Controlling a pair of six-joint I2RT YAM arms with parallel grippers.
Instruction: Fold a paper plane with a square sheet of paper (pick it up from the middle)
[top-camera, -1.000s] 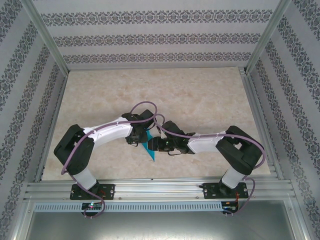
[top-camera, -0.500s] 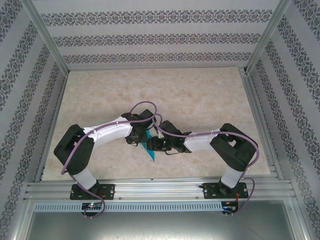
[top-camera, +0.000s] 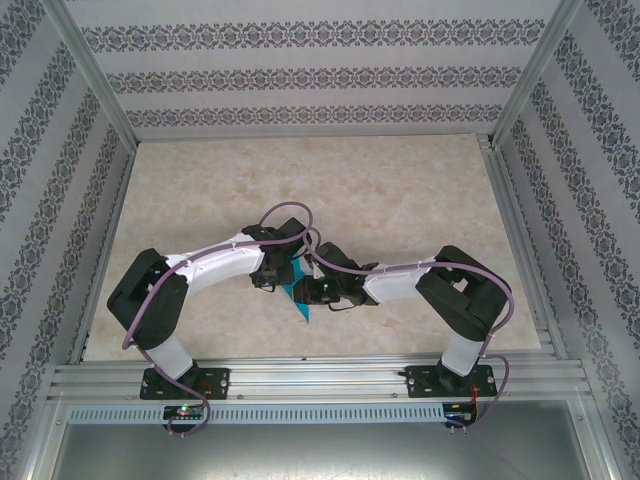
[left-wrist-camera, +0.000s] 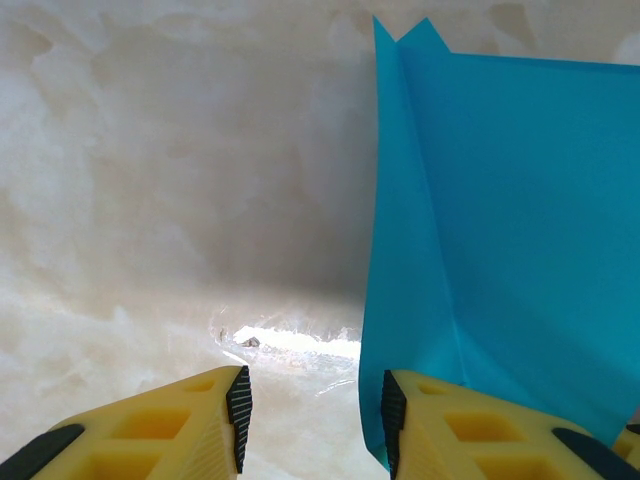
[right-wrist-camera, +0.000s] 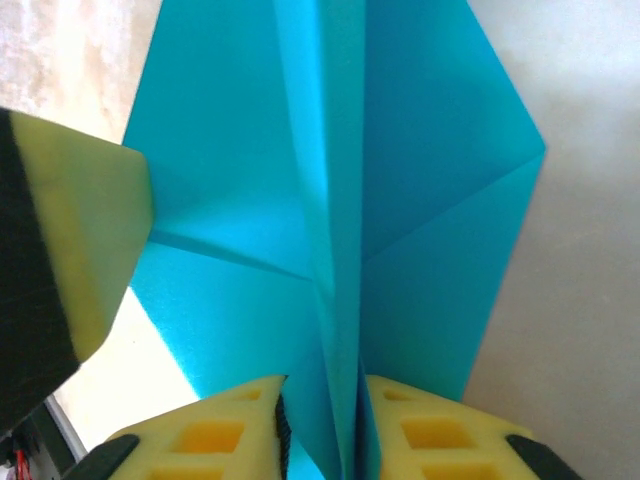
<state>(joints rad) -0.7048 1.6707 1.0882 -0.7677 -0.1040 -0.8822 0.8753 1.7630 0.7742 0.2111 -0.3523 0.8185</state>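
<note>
The paper plane (top-camera: 300, 305) is a folded teal dart on the table between the two arms, its tip toward the near edge. In the right wrist view its raised centre crease (right-wrist-camera: 335, 250) stands between the yellow fingers of my right gripper (right-wrist-camera: 322, 425), which are still part open around it. My left gripper (left-wrist-camera: 312, 410) is open over mostly bare table. The edge of a flap of the paper plane (left-wrist-camera: 500, 220) shows along the inner side of its right finger, touching it. In the top view my left gripper (top-camera: 282, 274) and right gripper (top-camera: 308, 290) nearly touch over the paper.
The beige marble table (top-camera: 350, 190) stretches behind the arms. Aluminium frame posts and patterned walls close it in on three sides. A finger of the left gripper (right-wrist-camera: 80, 250) sits close beside the paper in the right wrist view.
My right arm has slid left toward the paper, and its jaws have narrowed around the centre crease. The left arm and its jaws have stayed as they were.
</note>
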